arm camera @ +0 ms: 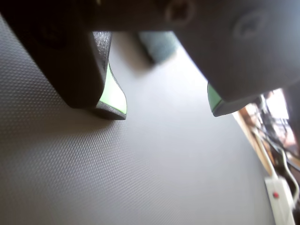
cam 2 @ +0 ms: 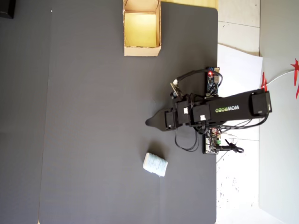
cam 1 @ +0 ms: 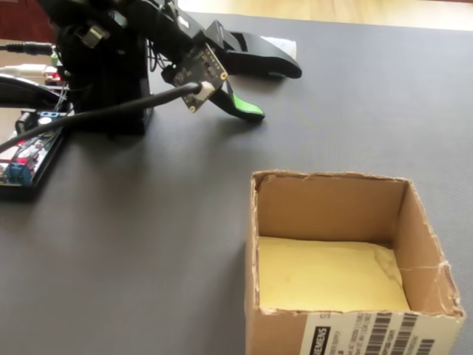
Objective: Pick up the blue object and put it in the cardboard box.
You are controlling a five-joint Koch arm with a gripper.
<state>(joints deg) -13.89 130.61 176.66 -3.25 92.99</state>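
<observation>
The blue object [cam 2: 155, 164], a small pale ribbed lump, lies on the dark mat, apart from the arm in the overhead view. In the wrist view it is a blurred shape [arm camera: 159, 44] far ahead between the jaws. In the fixed view only its pale edge [cam 1: 283, 43] shows behind the upper jaw. My gripper [arm camera: 166, 110] is open, with green pads showing and only mat between the fingers. It hangs low over the mat [cam 1: 275, 93]; its tip [cam 2: 150, 122] stops short of the lump. The cardboard box [cam 2: 141, 49], open with a yellowish inside, stands away from the gripper [cam 1: 332, 200].
The arm's base [cam 1: 103, 81] and circuit boards [cam 2: 212, 81] stand at the mat's edge, with cables around them. A white power strip [arm camera: 276, 197] lies beyond the mat. A second board [cam 1: 22, 159] sits left of the base.
</observation>
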